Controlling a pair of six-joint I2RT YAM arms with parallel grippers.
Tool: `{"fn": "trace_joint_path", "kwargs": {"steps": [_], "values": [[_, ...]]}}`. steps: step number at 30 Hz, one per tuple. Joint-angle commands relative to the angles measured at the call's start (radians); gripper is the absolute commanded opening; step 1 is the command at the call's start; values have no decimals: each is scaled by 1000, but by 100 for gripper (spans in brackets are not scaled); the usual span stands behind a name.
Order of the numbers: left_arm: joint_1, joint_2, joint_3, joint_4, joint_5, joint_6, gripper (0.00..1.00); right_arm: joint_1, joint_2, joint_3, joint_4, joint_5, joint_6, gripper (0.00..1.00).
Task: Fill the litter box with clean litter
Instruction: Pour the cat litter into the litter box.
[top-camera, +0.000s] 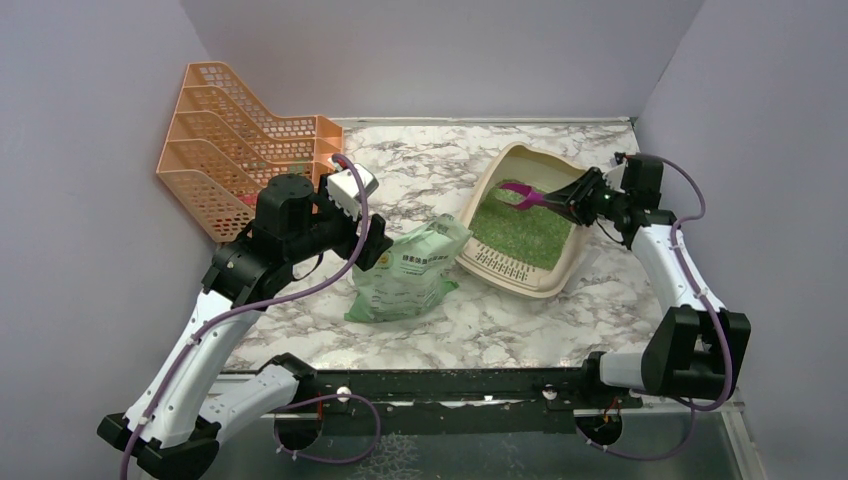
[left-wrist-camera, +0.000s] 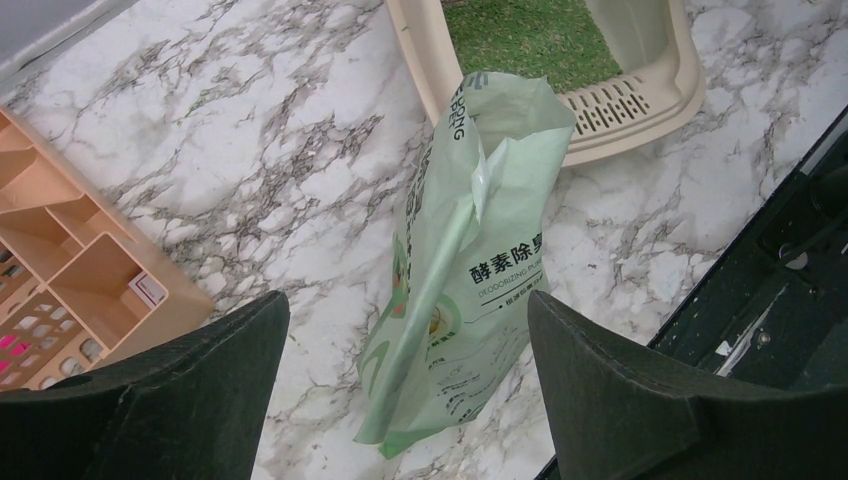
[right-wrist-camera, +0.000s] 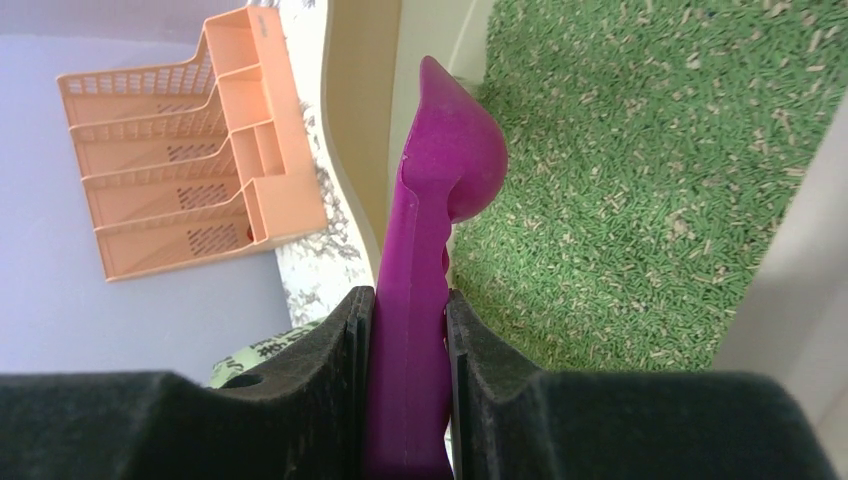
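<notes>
Beige litter box (top-camera: 520, 272), toward far right corner: green litter (right-wrist-camera: 640, 180) covers floor. Right gripper (right-wrist-camera: 408, 300) pinches magenta scoop (right-wrist-camera: 440, 170) over it. Left gripper (left-wrist-camera: 405, 300) spread wide above bag (left-wrist-camera: 460, 290), mid-worktop. Step, likely: levelling. Next: low, even scoop sweeps inside rim.

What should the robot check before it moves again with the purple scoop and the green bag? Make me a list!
1. Scoop gripped firmly: ok. The right gripper is shut on the magenta scoop by its handle.
2. Scoop over the box: ok. Its bowl hangs inside the litter box, near one wall.
3. Litter in the box: ok. Clean litter covers the floor that shows.
4. Other hand free: ok. The left gripper is open above the bag, holding nothing.
5. Litter left in the bag: cannot tell.
</notes>
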Motion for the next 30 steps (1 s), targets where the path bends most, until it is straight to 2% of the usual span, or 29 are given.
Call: {"fn": "trace_joint_path", "kwargs": {"steps": [1, 6, 13, 23, 26, 30], "values": [[-2, -2, 25, 22, -16, -12, 89, -4, 14, 57, 32, 93, 4, 1], [-2, -7, 24, 20, -16, -14, 89, -4, 38, 91, 62, 176, 23, 1], [-2, -20, 19, 19, -27, -14, 89, -3, 100, 131, 70, 211, 35, 1], [-2, -23, 11, 19, -39, -2, 90, -3, 36, 139, -41, 331, -47, 1], [-2, -21, 9, 18, -32, -2, 90, -3, 23, 113, -5, 275, -37, 1], [-2, -26, 10, 18, -31, -6, 90, -3, 85, 130, 26, 173, 14, 1]]}}
